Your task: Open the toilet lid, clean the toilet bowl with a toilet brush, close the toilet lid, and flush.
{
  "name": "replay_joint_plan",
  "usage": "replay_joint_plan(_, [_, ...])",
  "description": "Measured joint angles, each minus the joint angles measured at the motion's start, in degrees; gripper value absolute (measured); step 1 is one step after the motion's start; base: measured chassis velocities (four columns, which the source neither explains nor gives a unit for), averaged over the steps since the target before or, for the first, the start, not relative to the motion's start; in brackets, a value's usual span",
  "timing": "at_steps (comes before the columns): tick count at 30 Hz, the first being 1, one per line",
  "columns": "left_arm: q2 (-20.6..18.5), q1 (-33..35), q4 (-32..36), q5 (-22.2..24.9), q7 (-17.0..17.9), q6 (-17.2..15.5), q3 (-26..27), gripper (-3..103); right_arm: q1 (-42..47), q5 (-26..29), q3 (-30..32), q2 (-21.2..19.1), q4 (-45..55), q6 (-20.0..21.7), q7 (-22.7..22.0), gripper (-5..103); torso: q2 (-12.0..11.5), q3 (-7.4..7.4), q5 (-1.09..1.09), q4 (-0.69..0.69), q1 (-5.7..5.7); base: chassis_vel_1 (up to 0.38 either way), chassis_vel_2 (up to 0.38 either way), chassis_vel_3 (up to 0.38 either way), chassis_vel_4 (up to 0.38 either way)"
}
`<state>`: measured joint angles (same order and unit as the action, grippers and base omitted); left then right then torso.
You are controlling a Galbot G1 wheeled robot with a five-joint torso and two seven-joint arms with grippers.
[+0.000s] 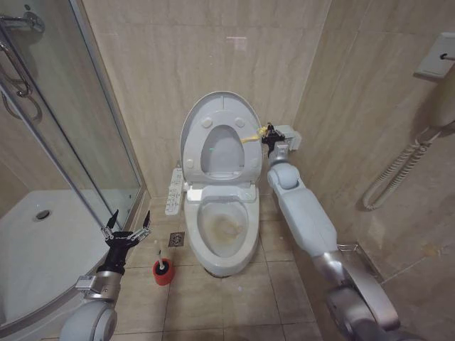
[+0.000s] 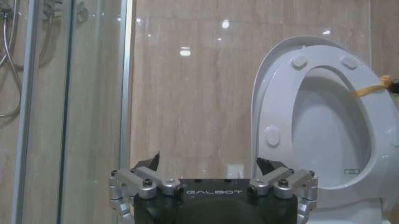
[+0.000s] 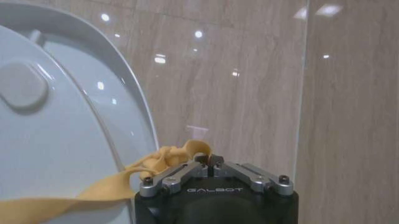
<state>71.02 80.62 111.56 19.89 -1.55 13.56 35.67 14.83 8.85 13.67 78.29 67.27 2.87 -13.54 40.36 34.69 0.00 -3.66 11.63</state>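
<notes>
Toilet lid [image 1: 220, 114]: upright against wall, rigid, glossy, slippery.
Toilet bowl [image 1: 226, 227]: open, stained.
Right gripper [image 1: 269, 133]: fingers pinched on yellow tie [image 3: 134, 170].
Left gripper [image 1: 128, 229]: fingers spread, empty.
Toilet brush [image 1: 163, 268]: light; grab thin handle.

Glossy beige stone-look wall tiles [image 1: 156, 78] (ceiling lights glint off them) meet a tiled floor [image 1: 234, 298] with a small square drain [image 1: 176, 239], a glass shower enclosure [image 1: 64, 142] over a white shower tray [image 1: 43, 249] on the left, and a wall handset [image 1: 437, 60] with coiled cord on the right.
</notes>
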Motion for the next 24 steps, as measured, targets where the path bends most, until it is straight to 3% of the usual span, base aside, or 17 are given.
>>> replay_joint_plan(11, [0.00, 0.00, 0.00, 0.00, 0.00, 0.00, 0.00, 100, -4.59, -0.94, -1.15, 0.53, -5.46, -0.33, 0.48, 1, 0.00, 0.00, 0.00, 0.00, 0.00, 0.000, 0.000, 0.000, 0.000])
replay_joint_plan(24, [0.00, 0.00, 0.00, 0.00, 0.00, 0.00, 0.00, 100, -3.26, -0.63, -1.60, -0.25, -3.21, 0.65, -0.15, 1, 0.01, 0.00, 0.01, -0.01, -0.01, 0.000, 0.000, 0.000, 0.000])
